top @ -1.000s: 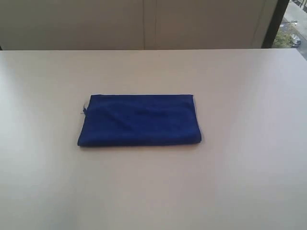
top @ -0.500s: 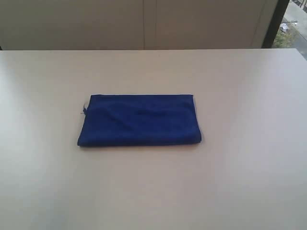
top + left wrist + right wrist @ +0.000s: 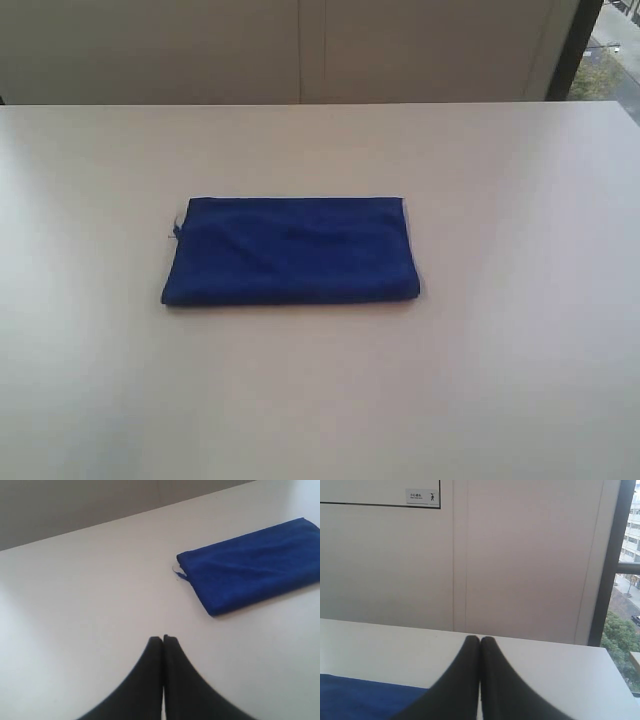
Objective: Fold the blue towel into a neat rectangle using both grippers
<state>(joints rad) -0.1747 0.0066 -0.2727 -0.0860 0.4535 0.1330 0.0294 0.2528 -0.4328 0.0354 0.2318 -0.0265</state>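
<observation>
Your left gripper [image 3: 163, 639] is pinched shut on nothing above the table [image 3: 500, 380]. Your right gripper [image 3: 480, 639], likewise closed and empty, faces the wall [image 3: 520, 555]. You find the blue towel [image 3: 290, 250] folded flat mid-table, slightly toward 9 o'clock, clear of both. Each wrist camera cuts it off. Its loose thread [image 3: 176, 230] pokes out at the 10 o'clock corner.

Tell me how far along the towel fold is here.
Done, by the look of it: the blue towel lies flat on the table as a fairly neat rectangle. In hand: nothing; the left gripper and right gripper are both shut, empty and clear of the cloth. Left: nothing evident, apart perhaps from tidying.
</observation>
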